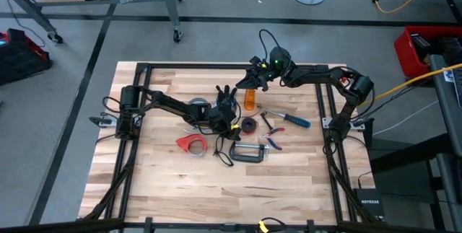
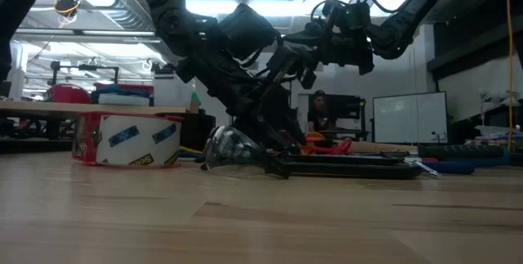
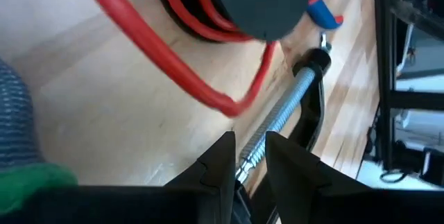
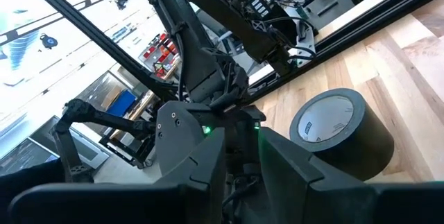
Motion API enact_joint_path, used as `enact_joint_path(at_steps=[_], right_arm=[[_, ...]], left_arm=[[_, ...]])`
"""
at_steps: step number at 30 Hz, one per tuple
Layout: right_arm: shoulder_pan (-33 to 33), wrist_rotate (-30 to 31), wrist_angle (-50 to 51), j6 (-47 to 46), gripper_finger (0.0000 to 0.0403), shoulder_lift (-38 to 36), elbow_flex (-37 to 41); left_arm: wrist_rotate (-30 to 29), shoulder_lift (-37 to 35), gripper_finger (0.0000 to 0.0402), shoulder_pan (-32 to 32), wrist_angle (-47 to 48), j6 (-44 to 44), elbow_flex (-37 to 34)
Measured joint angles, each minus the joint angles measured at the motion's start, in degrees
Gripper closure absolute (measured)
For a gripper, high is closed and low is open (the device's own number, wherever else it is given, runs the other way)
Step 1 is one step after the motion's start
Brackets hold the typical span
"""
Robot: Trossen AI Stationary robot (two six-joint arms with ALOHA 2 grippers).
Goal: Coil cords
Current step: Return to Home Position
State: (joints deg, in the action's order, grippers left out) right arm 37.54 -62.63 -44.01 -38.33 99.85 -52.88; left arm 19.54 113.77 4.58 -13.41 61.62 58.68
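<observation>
The red cord (image 3: 173, 64) lies near the middle of the surface (image 1: 180, 190). Part of it is wound on a black spool (image 3: 267, 2), and one slack loop trails off onto the wood. The loop sags flat because nothing grips it, and its far bend ends just beside the threaded screw of a C-clamp (image 3: 277, 113).

The left claw (image 3: 251, 141) hangs low over that clamp, near the spool. Its two tips stand a narrow gap apart with only the clamp's screw showing between them, so it pinches nothing. I judge this arm is done with the cord and free to pull back.

The right claw (image 1: 253, 80) is raised over the far side of the surface, above an orange cylinder (image 1: 249, 100) (what it is I cannot make out) and well apart from the spool. This claw is partly open and pinching nothing. Dark strands hang about it, and they may be more cords.

Counted:
- one red cord, with other colours not clear apart from a green blur at the edge of the left wrist view
- one spool
- one C-clamp
- one grey tape roll (image 4: 333, 130), lying flat near the left arm
- one red tape dispenser (image 1: 190, 143)
- one blue-handled screwdriver (image 1: 294, 120)
- what looks like one small pair of pliers (image 1: 268, 122), with one red and one blue handle
- two arms

The tools sit loosely around the spool, and none touches the cord except perhaps the clamp.
</observation>
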Motion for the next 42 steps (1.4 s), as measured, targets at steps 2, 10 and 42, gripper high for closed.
enact_joint_path(at_steps=[2, 10, 42], right_arm=[[0.0, 0.0, 0.0, 0.0, 0.0313, -0.2, 0.0], [0.0, -0.3, 0.0, 0.0, 0.0313, -5.7, 0.0], [9.4, 6.7, 39.1, 11.5, 0.0313, -58.1, 0.0]], left_arm=[[0.0, -1.4, 0.0329, -0.1, 0.6, -2.1, -0.2], [-6.2, -12.2, 0.0329, -0.1, 0.5, -14.8, 0.0], [-26.3, -78.5, 0.0329, 0.7, 53.8, -48.7, -0.6]])
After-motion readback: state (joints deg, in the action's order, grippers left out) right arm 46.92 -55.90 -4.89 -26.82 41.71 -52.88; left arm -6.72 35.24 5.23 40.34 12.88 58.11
